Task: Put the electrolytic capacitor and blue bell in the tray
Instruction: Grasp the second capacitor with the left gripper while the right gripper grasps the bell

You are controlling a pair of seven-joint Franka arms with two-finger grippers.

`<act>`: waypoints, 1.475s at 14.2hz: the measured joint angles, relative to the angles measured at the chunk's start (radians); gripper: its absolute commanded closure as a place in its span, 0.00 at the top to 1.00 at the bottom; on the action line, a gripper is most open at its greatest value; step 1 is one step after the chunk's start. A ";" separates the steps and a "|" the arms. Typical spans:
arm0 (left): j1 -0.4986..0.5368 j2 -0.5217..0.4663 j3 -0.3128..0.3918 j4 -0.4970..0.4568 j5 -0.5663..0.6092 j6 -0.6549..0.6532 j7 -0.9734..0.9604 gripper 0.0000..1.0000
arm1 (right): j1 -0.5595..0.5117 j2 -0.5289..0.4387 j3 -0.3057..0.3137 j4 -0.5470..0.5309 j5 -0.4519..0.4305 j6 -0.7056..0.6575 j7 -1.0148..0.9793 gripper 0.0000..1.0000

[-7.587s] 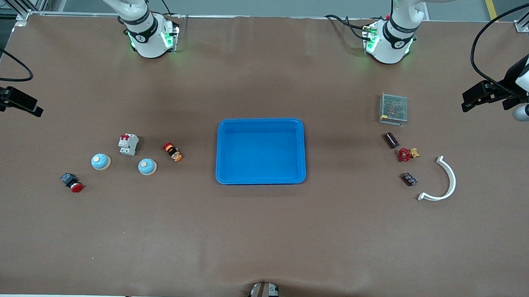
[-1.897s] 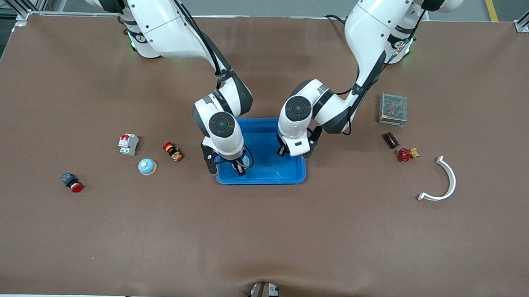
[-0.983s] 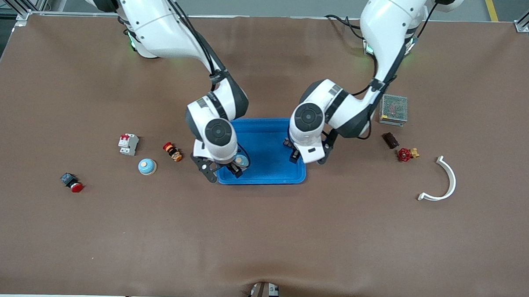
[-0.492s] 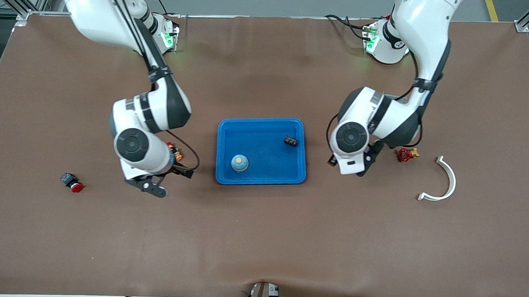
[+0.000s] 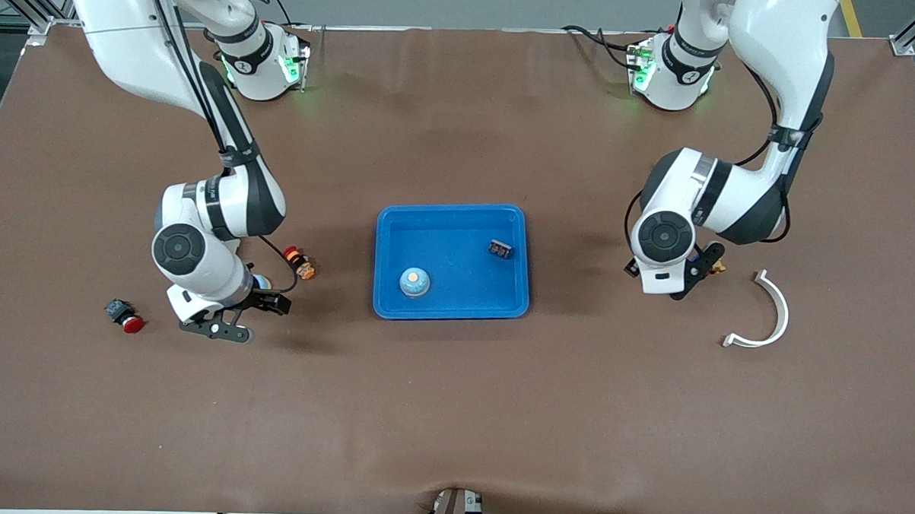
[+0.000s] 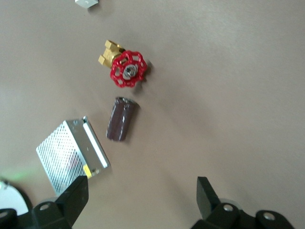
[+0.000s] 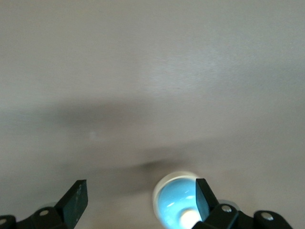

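Operator: Tray contents?

Observer: Two things so far, as I read it. The blue bell (image 5: pixel 414 281) stands upright in the tray (image 5: pixel 454 209), in the part nearer to the front camera. A small dark part lies farther from the camera, close to the rim at the left arm's end. The two are well apart.

Operator: And the claws?

Observer: Both are spread wide and carry nothing. The left gripper (image 6: pixel 141 191) hangs over bare table at the left arm's end, off the tray. Its wrist view shows a brown cylinder (image 6: pixel 121 119) between a red valve (image 6: pixel 126 70) and a mesh box (image 6: pixel 71 155), and it touches none of them. The right gripper (image 5: pixel 246 318) hangs over the table at the right arm's end, with a second bell (image 7: pixel 178 200) just under one fingertip.

Operator: So which step is this?

Observer: A middle one, I'd judge: two things are placed and both arms are clear of the tray.

Operator: Next move?

Observer: More is left to carry. Each arm should go down to pick up its next thing. The right one should grasp the second bell, and the left one should grasp the cylinder.
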 measured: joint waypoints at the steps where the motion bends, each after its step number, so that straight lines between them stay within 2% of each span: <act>1: 0.012 -0.012 0.000 -0.043 0.013 0.045 0.010 1.00 | -0.017 -0.003 0.000 -0.031 0.000 0.045 -0.039 1.00; 2: 0.024 -0.023 0.000 -0.085 0.025 0.086 0.016 0.92 | -0.035 -0.006 0.000 -0.060 0.000 0.092 -0.076 1.00; 3: 0.032 -0.031 0.000 -0.124 0.039 0.122 0.018 0.89 | -0.053 -0.008 0.000 -0.087 0.000 0.136 -0.107 1.00; 10: 0.125 -0.061 -0.002 -0.299 0.146 0.365 0.058 0.87 | -0.084 -0.014 0.005 -0.222 0.000 0.309 -0.165 1.00; 14: 0.154 -0.061 -0.003 -0.345 0.154 0.447 0.090 0.79 | -0.084 -0.038 0.011 -0.280 0.000 0.354 -0.165 1.00; 19: 0.165 -0.061 -0.005 -0.388 0.184 0.494 0.093 0.74 | -0.057 -0.059 0.025 -0.302 0.000 0.354 -0.098 1.00; 21: 0.186 -0.061 -0.005 -0.398 0.214 0.501 0.105 0.62 | -0.036 -0.063 0.026 -0.303 0.000 0.354 -0.077 1.00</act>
